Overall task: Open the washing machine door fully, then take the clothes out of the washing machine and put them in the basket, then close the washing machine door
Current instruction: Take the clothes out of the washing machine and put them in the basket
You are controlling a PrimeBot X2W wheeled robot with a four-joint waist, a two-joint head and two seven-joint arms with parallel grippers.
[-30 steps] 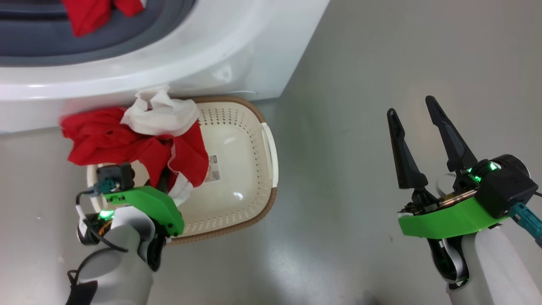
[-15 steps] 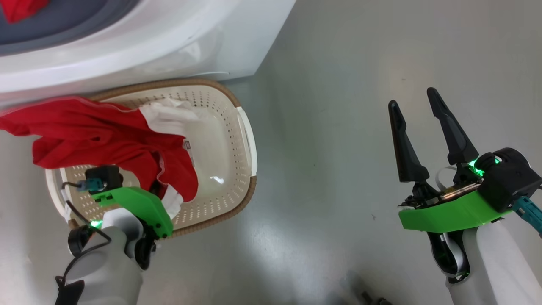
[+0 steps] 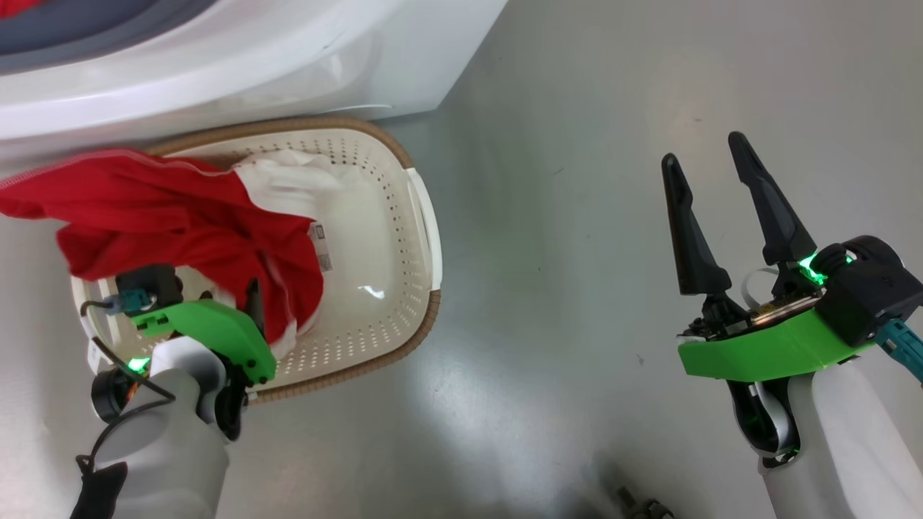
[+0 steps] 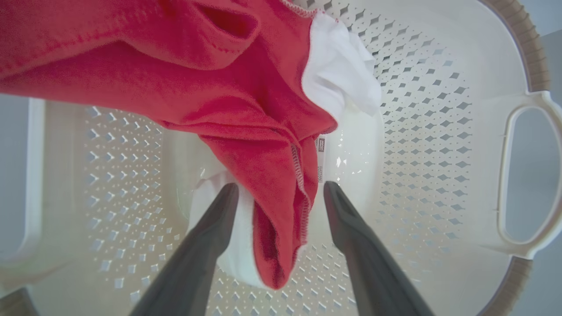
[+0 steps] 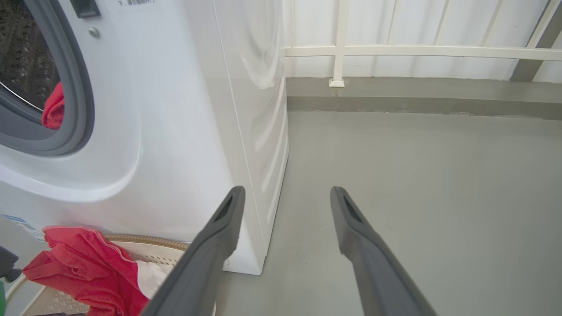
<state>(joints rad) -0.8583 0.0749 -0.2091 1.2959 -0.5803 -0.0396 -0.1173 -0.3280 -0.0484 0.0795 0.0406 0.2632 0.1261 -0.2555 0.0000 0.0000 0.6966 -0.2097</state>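
Note:
A red garment with a white panel (image 3: 173,223) drapes over the cream basket (image 3: 425,317), partly inside it and partly across its left rim. My left gripper (image 4: 279,191) is open just above the basket floor (image 4: 417,109), and a fold of the red garment (image 4: 281,184) hangs loose between its fingers. My right gripper (image 3: 703,151) is open and holds nothing, over bare floor to the right. The white washing machine (image 5: 184,109) stands behind the basket, and more red cloth (image 5: 53,107) lies in its drum. The door is out of view.
Grey floor (image 3: 562,216) stretches to the right of the basket and machine. A white railing and wall (image 5: 338,52) close off the far side. A small dark object (image 3: 642,504) lies at the bottom edge of the head view.
The camera has shifted, so the machine sits higher in the picture. The garment has sunk from a raised bundle into the basket. My left wrist has moved down and a finger now shows beside the cloth.

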